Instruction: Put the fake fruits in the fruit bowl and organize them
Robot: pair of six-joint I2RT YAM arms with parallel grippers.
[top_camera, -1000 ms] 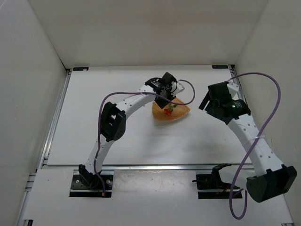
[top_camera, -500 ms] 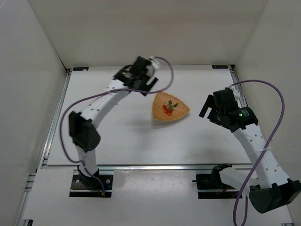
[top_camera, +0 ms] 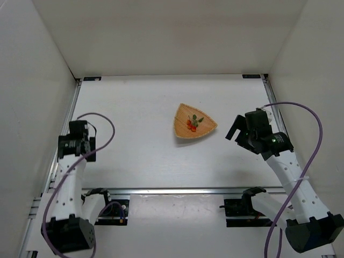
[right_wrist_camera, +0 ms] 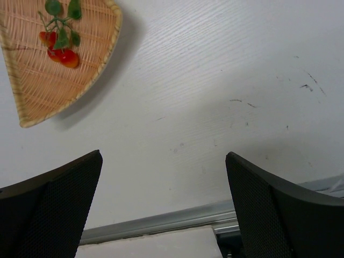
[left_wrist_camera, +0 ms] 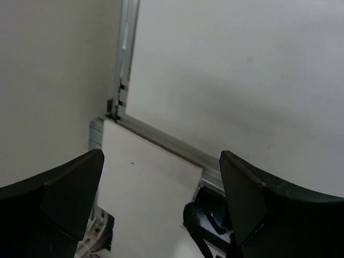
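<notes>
**Fruits lie in the basket; both grippers are empty and apart from it**

The white table point(top_camera: 140, 156) carries only one thing of the task, the shallow tan-orange woven wicker basket point(top_camera: 183, 133), and every place below is given from this basket.

The left gripper point(left_wrist_camera: 161, 156) is held well apart from the basket, to its left and nearer to the arm bases. Its fingers are spread wide and nothing is between them. The right gripper point(top_camera: 236, 131) is found near the basket, on its right side. Its fingers are also spread wide and empty, and the basket point(right_wrist_camera: 37, 80) is seen in the upper left corner of its wrist camera.

The basket is a rounded triangle without a clear long axis; its sharpest corner is pointed to the right.

The tiny red cherry-like fake fruits with green leaves point(top_camera: 192, 123) are lying inside the basket, around its middle. Their long axis is directed obliquely: the leaves point(right_wrist_camera: 62, 8) are turned to the far right, the red balls to the near left. Whether the single cherry is among them cannot be told.

The placing step is judged to be finished. If any tidying is wanted, the right gripper is better placed; a descent from above and a narrow, gentle closing would be needed.
</notes>
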